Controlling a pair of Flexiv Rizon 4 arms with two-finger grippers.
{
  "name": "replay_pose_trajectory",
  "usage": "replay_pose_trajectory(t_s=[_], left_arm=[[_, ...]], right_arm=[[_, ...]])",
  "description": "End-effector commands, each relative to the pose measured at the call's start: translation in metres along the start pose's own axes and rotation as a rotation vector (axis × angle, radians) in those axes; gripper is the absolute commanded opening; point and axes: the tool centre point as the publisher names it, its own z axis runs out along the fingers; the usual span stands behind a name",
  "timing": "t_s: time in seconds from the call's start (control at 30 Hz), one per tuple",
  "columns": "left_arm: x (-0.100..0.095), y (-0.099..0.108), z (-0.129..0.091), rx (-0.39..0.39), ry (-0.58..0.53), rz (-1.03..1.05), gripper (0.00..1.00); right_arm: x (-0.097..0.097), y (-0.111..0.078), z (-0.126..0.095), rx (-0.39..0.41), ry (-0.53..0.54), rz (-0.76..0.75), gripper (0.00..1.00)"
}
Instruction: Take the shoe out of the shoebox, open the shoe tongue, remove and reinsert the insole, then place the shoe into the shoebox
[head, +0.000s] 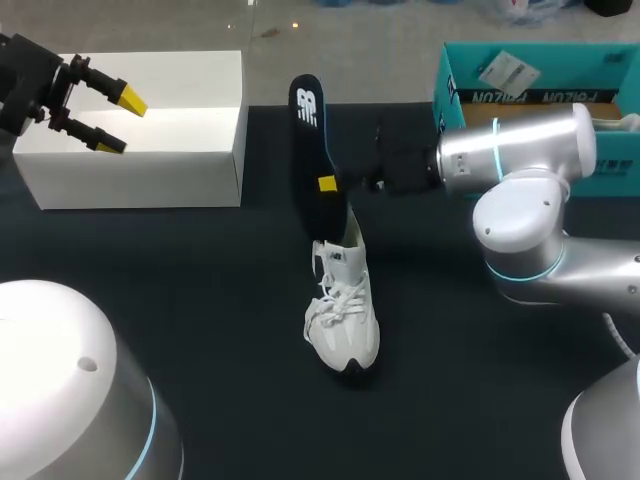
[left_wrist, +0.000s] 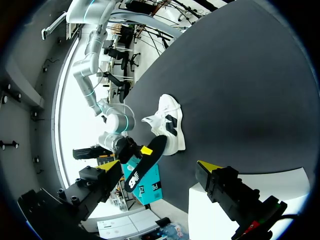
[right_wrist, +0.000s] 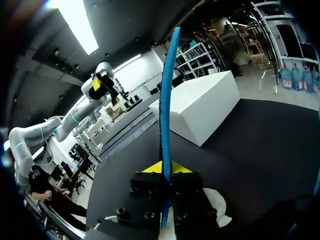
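Observation:
A white sneaker (head: 343, 300) lies on the black table (head: 200, 300), toe toward the near edge. My right gripper (head: 330, 185) is shut on a black insole (head: 308, 140), which stands upright with its lower end at the shoe's opening. In the right wrist view the insole (right_wrist: 165, 115) shows edge-on between the yellow tips of my right gripper (right_wrist: 164, 168), with the shoe (right_wrist: 216, 201) just beneath. My left gripper (head: 118, 123) hangs open over the white shoebox (head: 150, 150) at the far left, holding nothing. From the left wrist view, the shoe (left_wrist: 169, 120) and insole (left_wrist: 145, 162) lie well ahead of my left gripper (left_wrist: 157, 167).
A teal cardboard box (head: 530, 80) stands at the back right, behind my right arm. The white shoebox (right_wrist: 200, 105) sits beyond the insole in the right wrist view.

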Motion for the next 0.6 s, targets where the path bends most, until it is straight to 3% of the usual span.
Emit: replay_pose_trajectory(t_s=[0.03, 0.2, 0.6], left_arm=[[-0.001, 0.0, 0.0, 0.0, 0.004, 0.0, 1.0], [-0.001, 0.0, 0.0, 0.0, 0.004, 0.0, 1.0], [-0.001, 0.0, 0.0, 0.0, 0.004, 0.0, 1.0]], right_arm=[[-0.004, 0.014, -0.003, -0.034, -0.003, 0.01, 0.0], [-0.005, 0.019, -0.002, -0.04, -0.004, -0.001, 0.0], [0.008, -0.018, -0.004, 0.016, 0.007, 0.056, 0.0]])
